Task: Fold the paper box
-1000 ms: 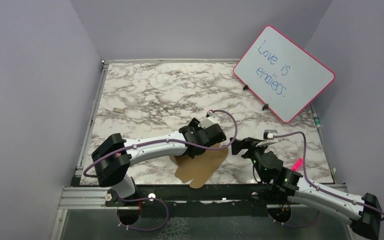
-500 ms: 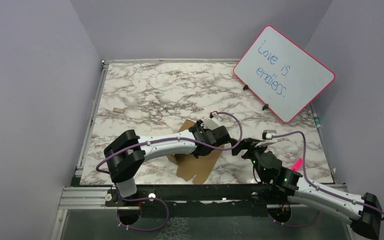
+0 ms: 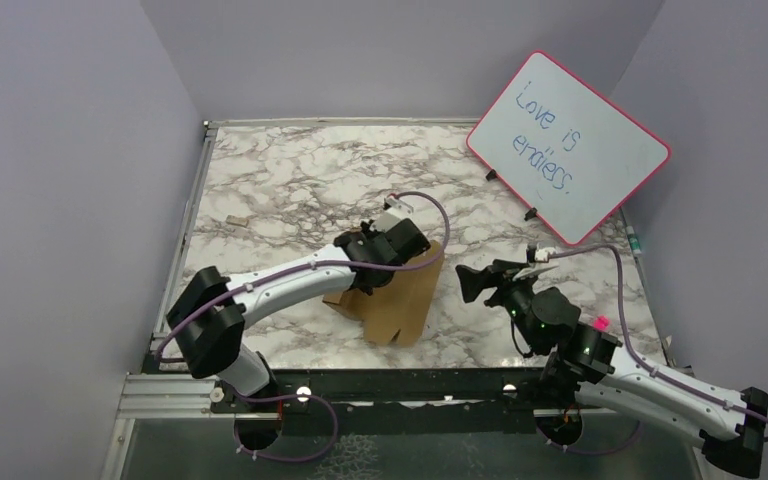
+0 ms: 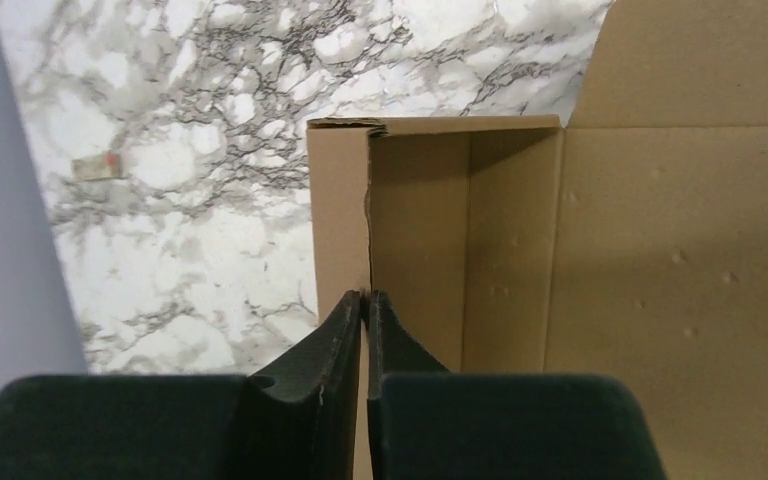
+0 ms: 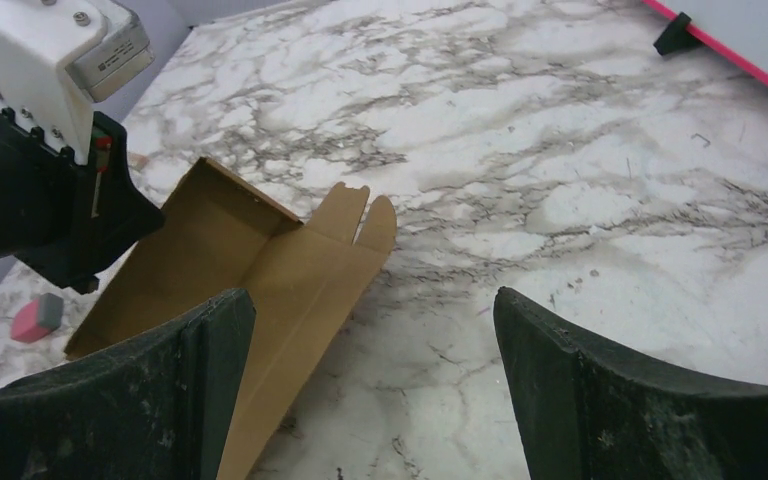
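The paper box (image 3: 397, 297) is plain brown cardboard, partly raised into an open trough with flat flaps spread toward the table's front. My left gripper (image 3: 385, 250) is shut on the top edge of one upright side wall. In the left wrist view, the gripper (image 4: 365, 297) pinches that thin wall, with the box's inside (image 4: 520, 230) just to the right. My right gripper (image 3: 475, 281) hangs open to the right of the box, touching nothing. The right wrist view shows its fingers (image 5: 210, 350) spread wide over the marble, and the box's flap (image 5: 310, 270) reaches under the left one.
A pink-framed whiteboard (image 3: 568, 145) leans at the back right, its black feet (image 5: 678, 32) on the marble table (image 3: 290, 180). A tiny tan scrap (image 3: 237, 221) lies at the left. A small pink block (image 5: 37, 316) sits near the box's left end.
My left gripper has closed on the box wall and pulled it back and leftward, so the flat sheet now stands up partly folded. My right gripper has risen slightly.
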`<state>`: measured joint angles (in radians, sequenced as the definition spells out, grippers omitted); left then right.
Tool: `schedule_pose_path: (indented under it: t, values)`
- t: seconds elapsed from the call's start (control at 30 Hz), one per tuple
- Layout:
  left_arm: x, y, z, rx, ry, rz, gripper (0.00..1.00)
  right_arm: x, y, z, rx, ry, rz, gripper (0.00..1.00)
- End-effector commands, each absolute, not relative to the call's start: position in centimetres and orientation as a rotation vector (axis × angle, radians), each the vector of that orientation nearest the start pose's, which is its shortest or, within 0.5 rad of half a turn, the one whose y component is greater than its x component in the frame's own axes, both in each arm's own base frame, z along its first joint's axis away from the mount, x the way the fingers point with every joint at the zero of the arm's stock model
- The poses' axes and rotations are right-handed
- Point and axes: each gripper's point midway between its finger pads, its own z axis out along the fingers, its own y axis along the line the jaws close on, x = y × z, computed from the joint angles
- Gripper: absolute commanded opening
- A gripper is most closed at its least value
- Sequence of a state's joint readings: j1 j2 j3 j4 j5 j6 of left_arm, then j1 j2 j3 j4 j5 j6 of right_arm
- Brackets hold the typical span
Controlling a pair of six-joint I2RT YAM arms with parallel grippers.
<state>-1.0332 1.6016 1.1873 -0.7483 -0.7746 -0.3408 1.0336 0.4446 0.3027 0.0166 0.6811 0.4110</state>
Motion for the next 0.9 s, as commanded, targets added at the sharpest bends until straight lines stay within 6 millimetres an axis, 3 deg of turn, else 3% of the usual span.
schedule_pose_path:
  t: [0.0,0.13,0.3,0.57,0.7,0.87]
  values:
    - [27.2,-20.8,14.2,0.429,2.292,0.143,0.05,20.4,17.6,20.0,-0.116,1.735,0.54,0.95]
    - [27.5,-19.7,13.7,0.317,2.324,-0.028,0.05,20.3,19.5,21.1,-0.181,1.747,0.585,0.95]
    - [27.1,-19.0,10.7,0.167,2.389,-0.224,0.05,20.5,21.8,22.0,-0.263,1.817,0.586,0.95]
    - [26.7,-20.4,7.8,-0.075,2.373,-0.526,0.08,21.8,25.2,21.9,-0.373,2.043,0.451,0.96]
    - [26.6,-20.8,8.4,-0.107,2.338,-0.583,0.24,22.0,27.3,22.8,-0.429,2.093,0.462,0.96]
    - [27.0,-19.2,10.8,-0.083,2.296,-0.528,0.39,22.2,29.8,23.4,-0.484,2.131,0.502,0.96]
